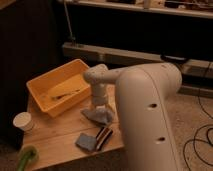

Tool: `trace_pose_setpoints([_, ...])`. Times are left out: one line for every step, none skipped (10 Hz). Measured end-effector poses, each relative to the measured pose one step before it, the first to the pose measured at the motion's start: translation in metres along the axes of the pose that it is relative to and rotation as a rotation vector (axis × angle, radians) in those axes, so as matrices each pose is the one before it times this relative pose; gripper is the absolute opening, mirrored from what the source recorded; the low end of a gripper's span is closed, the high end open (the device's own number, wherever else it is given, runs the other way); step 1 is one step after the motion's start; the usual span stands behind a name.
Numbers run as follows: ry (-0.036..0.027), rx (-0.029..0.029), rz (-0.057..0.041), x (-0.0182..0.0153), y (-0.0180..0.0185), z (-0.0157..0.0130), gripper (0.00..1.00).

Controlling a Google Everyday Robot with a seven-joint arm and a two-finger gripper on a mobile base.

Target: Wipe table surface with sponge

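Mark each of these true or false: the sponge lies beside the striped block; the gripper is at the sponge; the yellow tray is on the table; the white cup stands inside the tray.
1. The sponge lies on the table surface right beside the striped block. True.
2. The gripper is at the sponge. False: it is down at the blue-grey cloth, farther from the camera than the sponge.
3. The yellow tray sits on the table, left of the arm. True.
4. The white cup stands inside the tray. False: it stands on the table outside the tray, near the left edge.
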State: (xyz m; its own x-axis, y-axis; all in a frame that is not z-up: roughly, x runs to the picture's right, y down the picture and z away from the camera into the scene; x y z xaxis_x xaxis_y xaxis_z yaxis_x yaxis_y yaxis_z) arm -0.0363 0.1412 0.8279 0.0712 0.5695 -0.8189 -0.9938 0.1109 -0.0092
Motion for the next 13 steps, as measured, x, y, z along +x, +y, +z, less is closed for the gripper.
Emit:
trace_pose_setpoints([-0.03593,0.01728,-0.12325,0.01465,0.01296,-0.00784,0.8])
trace_pose_setpoints([-0.02301,0.00168,-0.11271,0.01531,0.01722,-0.00657,0.8])
trace_pose_setpoints([-0.0173,-0.00211,-0.11527,0.01307,0.02374,-0.00786,0.8])
trace_pose_setpoints([-0.01352,-0.00222,-0.10297,0.0114,0.02114,-0.00718,0.8])
trace_pose_setpoints([-0.00841,0.0069,-0.03648,0.00274,0.00455,-0.00256,0.8])
trace_pose_setpoints([-0.00037,-0.0013,-0.00333,-0.00006,0.00144,-0.00002,0.8])
trace_pose_setpoints([0.00014,-0.00003,0.00139,0.00015,-0.00056,-0.00008,0.8])
trace_pose_setpoints([0.00356,-0.00217,-0.00637,0.00016,0.00119,0.00068,0.8])
trace_pose_setpoints([0.01219,-0.00364,-0.01937,0.00114,0.00149,0.00245,0.8])
trace_pose_setpoints([0.02254,-0.00649,-0.04523,0.00329,0.00638,0.00483,0.8])
trace_pose_setpoints([0.02028,-0.00796,-0.04324,0.0035,0.01148,0.0053,0.8])
trace_pose_setpoints([0.01994,-0.00825,-0.05255,0.0035,0.01553,0.00648,0.8])
trace_pose_setpoints([0.01415,-0.0057,-0.04109,0.0023,0.01148,0.00523,0.8])
